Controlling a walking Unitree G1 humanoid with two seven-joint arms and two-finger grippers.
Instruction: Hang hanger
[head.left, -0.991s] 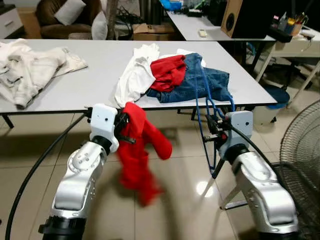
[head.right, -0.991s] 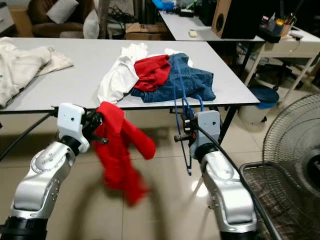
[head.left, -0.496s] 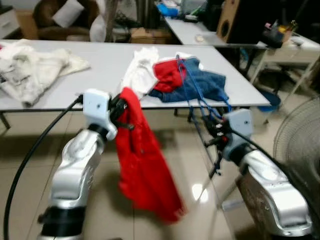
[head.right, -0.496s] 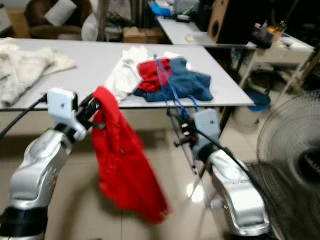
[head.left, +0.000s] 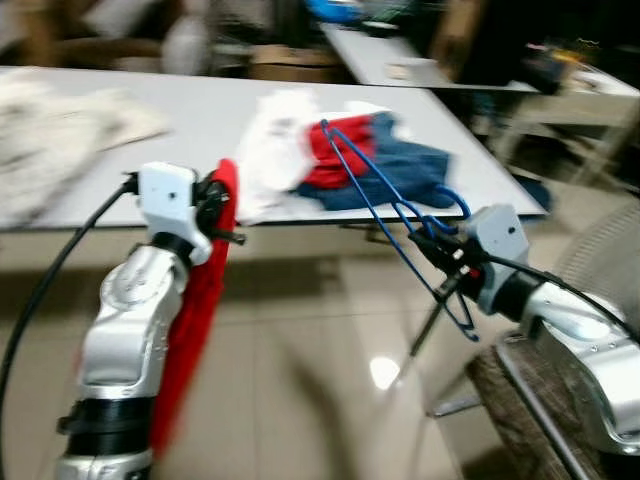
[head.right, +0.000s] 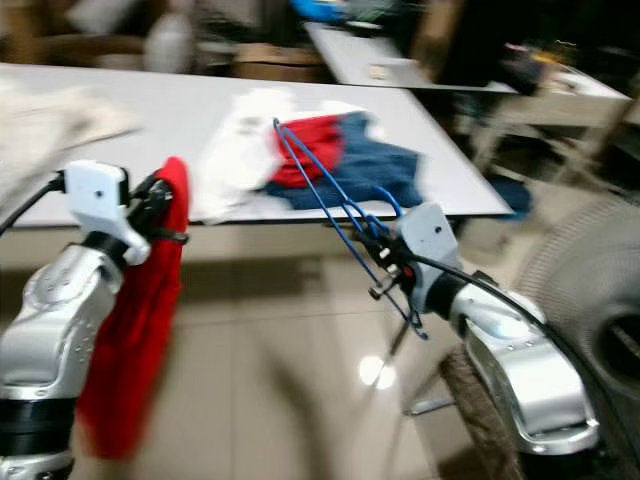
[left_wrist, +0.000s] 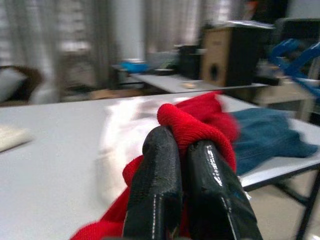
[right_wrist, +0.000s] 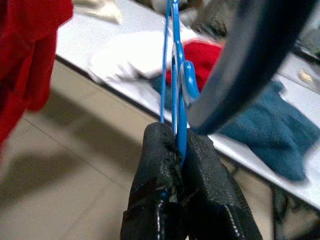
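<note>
My left gripper (head.left: 222, 205) is shut on a red garment (head.left: 195, 310) that hangs slanting down to the left beside the left arm, in front of the table edge. In the left wrist view the black fingers (left_wrist: 157, 185) pinch a fold of the red garment (left_wrist: 197, 122). My right gripper (head.left: 437, 250) is shut on a blue hanger (head.left: 375, 185), which slants up and to the left over the floor in front of the table. In the right wrist view the blue hanger (right_wrist: 175, 75) rises from between the shut fingers (right_wrist: 162, 195). The head views are blurred.
A grey table (head.left: 120, 165) holds a pile of white, red and blue denim clothes (head.left: 345, 155) and pale clothes at the far left (head.left: 60, 115). A fan grille (head.right: 570, 290) stands at the right. A second table (head.left: 400, 70) with a speaker stands behind. Tiled floor lies below.
The camera has swung, so the whole scene shifted and blurred. The red garment has swung to the left under my left gripper. The hanger now tilts further to the left.
</note>
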